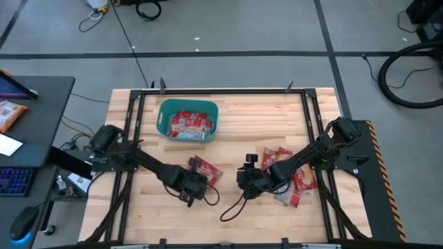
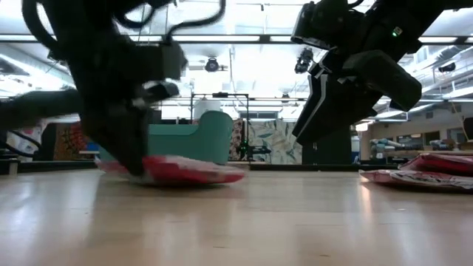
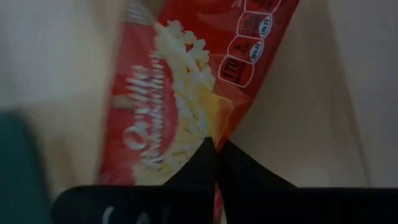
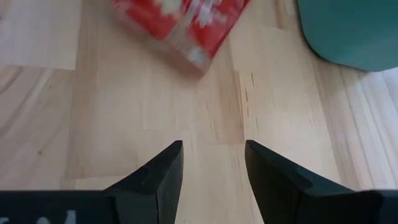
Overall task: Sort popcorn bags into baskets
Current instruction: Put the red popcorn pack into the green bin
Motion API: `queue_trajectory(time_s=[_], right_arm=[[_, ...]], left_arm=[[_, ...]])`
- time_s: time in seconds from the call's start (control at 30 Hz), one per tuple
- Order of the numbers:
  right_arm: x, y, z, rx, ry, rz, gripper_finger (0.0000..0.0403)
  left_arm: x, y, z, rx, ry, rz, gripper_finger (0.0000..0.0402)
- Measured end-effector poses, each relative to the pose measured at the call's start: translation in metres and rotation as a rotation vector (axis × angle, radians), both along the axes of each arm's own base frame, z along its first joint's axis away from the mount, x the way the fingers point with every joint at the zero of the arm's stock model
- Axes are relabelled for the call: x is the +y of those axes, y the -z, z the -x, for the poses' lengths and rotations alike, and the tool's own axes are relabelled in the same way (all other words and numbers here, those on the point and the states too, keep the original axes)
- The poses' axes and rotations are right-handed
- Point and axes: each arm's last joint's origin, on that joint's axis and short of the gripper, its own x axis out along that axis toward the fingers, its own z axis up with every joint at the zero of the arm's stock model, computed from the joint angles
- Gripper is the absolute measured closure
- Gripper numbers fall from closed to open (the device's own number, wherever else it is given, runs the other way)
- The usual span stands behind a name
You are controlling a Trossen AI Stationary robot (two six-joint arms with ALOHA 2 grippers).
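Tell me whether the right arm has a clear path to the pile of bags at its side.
Probably yes: the right pincer is open and empty, and the pile lies uncovered under that arm on the table, nothing blocking it.

Overhead and table-level views share the teal basket (image 1: pixel 187 121); wrist cameras look close.

Left arm stretched from the left edge of the tabletop toward its front middle, wrist bent down, left tool (image 1: pixel 196 185) low at the surface. Fingers (image 3: pixel 214 163) pressed together, tips meeting. Right arm reaching in from the right edge toward the middle, elbow raised, wrist angled down. Right tool (image 4: pixel 213 163) held above the tabletop, its two dark fingers (image 4: pixel 166 169) standing apart with bare wood showing between them.
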Motion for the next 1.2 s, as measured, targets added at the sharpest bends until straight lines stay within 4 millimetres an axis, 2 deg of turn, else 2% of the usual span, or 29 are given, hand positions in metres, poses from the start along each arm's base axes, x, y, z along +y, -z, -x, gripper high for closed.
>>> queue_trajectory(time_s=[0.33, 0.47, 0.6, 0.77, 0.93, 1.1, 1.2], right_arm=[[-0.001, 0.000, 0.000, -0.011, 0.013, 0.025, 0.0225], [-0.001, -0.001, 0.000, -0.018, 0.020, 0.044, 0.0225], [-0.001, -0.001, -0.001, -0.026, 0.021, 0.041, 0.0225], [0.000, -0.002, -0.002, -0.042, 0.016, 0.037, 0.0225], [0.001, -0.003, -0.003, -0.050, 0.002, 0.042, 0.0225], [0.001, -0.002, -0.002, -0.032, -0.003, 0.044, 0.0225], [0.001, 0.000, 0.000, 0.006, -0.024, 0.012, 0.0225]], left_arm=[[0.035, -0.092, 0.054, -0.105, -0.241, 0.046, 0.0397], [0.060, -0.118, 0.073, -0.197, -0.339, -0.035, 0.0397], [0.085, -0.133, 0.078, -0.291, -0.412, -0.146, 0.0397], [0.115, -0.133, 0.063, -0.271, -0.399, -0.242, 0.0394], [0.148, -0.115, 0.042, -0.155, -0.388, -0.209, 0.0387], [0.175, -0.072, 0.036, 0.051, -0.437, -0.189, 0.0321], [0.181, -0.061, 0.038, 0.116, -0.450, -0.200, 0.0272]])
